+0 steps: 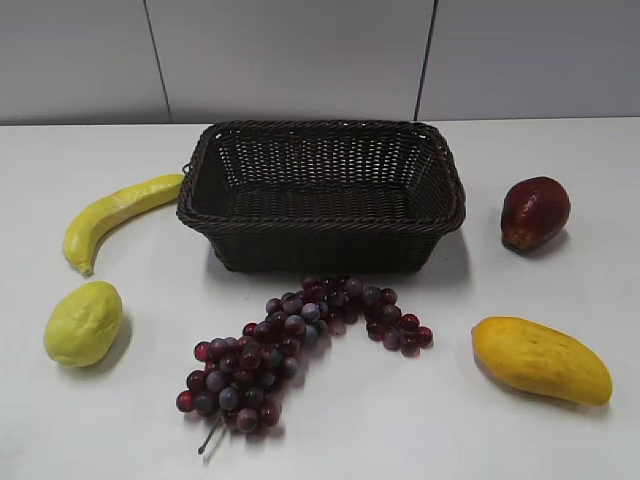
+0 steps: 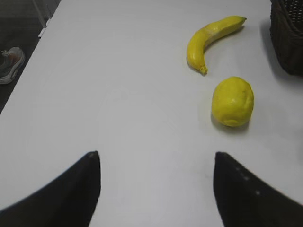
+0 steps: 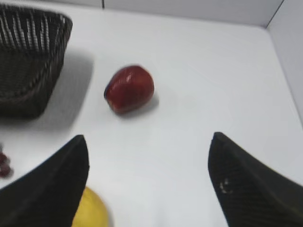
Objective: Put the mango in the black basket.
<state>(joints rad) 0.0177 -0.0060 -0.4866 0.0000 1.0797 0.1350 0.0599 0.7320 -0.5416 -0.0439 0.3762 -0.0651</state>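
We found the mango (image 1: pixel 541 359) on the table at the front right, well apart from the black basket (image 1: pixel 322 190), its long axis running left to right. Our right gripper (image 3: pixel 148 182) was the nearer one; its jaws stood wide, the mango just under the left finger. The left gripper (image 2: pixel 157 189), also wide, held nothing.

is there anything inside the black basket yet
Nothing shows inside the black basket: in the exterior view only bare woven floor is visible. The strip of floor just behind its near wall is hidden. The mango lies outside on the table.
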